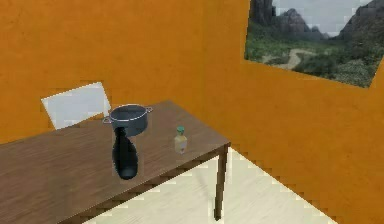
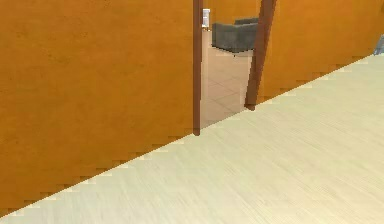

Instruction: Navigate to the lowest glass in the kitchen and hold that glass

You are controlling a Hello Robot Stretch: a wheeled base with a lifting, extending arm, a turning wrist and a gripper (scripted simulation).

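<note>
The wooden table (image 1: 60, 175) ahead bears 1 dark pot (image 1: 130, 120), 1 dark vase (image 1: 124, 158) and 1 small pale container (image 1: 181, 141), possibly the glass. It lies forward, so the base must turn before the arm's side faces it. I cannot tell the gripper's state.

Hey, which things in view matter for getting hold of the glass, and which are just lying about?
Job: doorway, perhaps the way onward; small green-capped bottle, glass-like, probably not it.
Lying about: pot, dark vase, table, white chair, landscape picture, dark armchair.
</note>
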